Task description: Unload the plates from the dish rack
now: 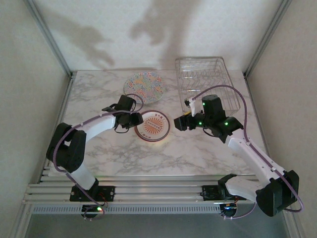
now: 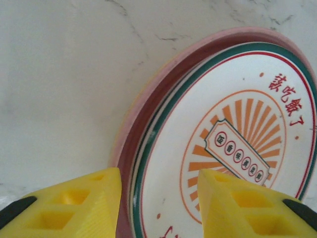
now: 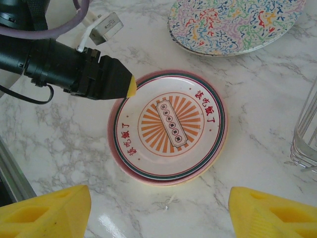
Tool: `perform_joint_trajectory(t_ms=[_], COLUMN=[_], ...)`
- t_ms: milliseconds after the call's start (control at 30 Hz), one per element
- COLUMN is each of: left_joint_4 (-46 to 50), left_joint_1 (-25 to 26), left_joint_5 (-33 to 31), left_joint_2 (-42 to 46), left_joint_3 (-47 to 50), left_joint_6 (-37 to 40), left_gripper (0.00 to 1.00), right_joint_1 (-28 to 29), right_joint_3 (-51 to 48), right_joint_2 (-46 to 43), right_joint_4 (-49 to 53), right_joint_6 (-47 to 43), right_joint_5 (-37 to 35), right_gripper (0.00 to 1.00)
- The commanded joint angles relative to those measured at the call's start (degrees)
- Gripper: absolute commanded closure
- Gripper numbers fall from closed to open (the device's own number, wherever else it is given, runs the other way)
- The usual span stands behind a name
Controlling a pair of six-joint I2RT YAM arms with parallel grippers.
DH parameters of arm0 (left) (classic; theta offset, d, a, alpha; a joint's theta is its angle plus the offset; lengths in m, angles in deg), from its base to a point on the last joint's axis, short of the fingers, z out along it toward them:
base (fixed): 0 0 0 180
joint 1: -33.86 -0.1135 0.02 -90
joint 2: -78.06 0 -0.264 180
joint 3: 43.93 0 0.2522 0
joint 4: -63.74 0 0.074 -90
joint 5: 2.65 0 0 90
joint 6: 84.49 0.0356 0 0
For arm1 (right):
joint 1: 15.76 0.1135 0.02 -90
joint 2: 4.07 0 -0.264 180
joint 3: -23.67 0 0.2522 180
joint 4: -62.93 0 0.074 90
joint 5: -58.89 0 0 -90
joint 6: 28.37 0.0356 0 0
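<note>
Plates (image 1: 152,125) all out on the counter (image 1: 99,94), dish rack (image 1: 205,79) looks bare; left end effector (image 2: 157,176) and right end effector (image 3: 158,193) part open, empty.

White-and-grey marble-pattern table top (image 1: 99,148), thin dark veins, slightly glossy, fills middle of overhead view. Plain off-white back wall (image 1: 99,29) behind it, soft grey shadows (image 1: 163,25) cast across. Pale left side panel (image 1: 25,99) and right side panel (image 1: 292,89) close in space. Silver aluminium posts (image 1: 49,37) slant up at back corners. Ribbed aluminium rails (image 1: 158,191) run along near edge. Light even, diffuse
</note>
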State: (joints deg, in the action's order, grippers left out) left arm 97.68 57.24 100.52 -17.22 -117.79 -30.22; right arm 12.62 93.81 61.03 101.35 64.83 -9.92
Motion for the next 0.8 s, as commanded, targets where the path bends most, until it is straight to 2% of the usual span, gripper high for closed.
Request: perform_joint_trajectory(t_ms=[0,200,300,400,433,533,567,633,700,767], left_joint_4=[5.59,7.85,7.71,5.27,3.74,0.11,-0.56,-1.10,-1.04,0.68], left_joint_1=[0.87,0.96,0.44,-2.28,-3.70,-8.61,-10.03,-11.58,-12.57,-12.75], left_joint_5=[-4.54,-9.53,-12.60,-14.33,-14.35,-13.25,-13.36,-15.00,-17.89,-23.76], left_joint_2=[-0.19,3.32,7.60,14.06,16.94,24.15,26.10,29.50,32.32,33.92], left_joint_3=[-2.09,-3.61,-4.46,-3.42,-2.24,1.42,2.68,4.90,7.17,8.88], left_joint_6=[0.92,-0.27,-1.66,-4.91,-6.14,-9.15,-9.87,-10.15,-9.83,-9.20], left_gripper=[0.56,0.55,0.45,0.22,0.02,0.00,0.01,0.00,0.00,0.01], right_joint_1=[0.36,0.41,0.38,-0.22,-0.81,-4.21,-6.41,-10.89,-12.45,-12.43], right_joint_3=[2.06,4.06,4.96,4.79,4.98,7.29,7.56,5.39,0.77,-4.47], right_joint_2=[0.20,-0.77,-3.90,-8.56,-10.04,-10.83,-10.57,-11.46,-13.72,-15.81], right_joint_4=[-0.11,0.93,1.00,1.51,2.85,14.59,19.65,24.53,22.95,19.58], right_joint_6=[-0.04,0.31,1.43,4.57,6.01,14.30,18.36,23.63,23.24,24.65], right_joint_5=[0.35,-5.20,-15.25,-29.07,-33.24,-45.50,-47.24,-45.09,-40.81,-42.36], right_gripper=[0.26,0.26,0.25,0.12,0.01,0.01,0.01,0.01,0.01,0.01])
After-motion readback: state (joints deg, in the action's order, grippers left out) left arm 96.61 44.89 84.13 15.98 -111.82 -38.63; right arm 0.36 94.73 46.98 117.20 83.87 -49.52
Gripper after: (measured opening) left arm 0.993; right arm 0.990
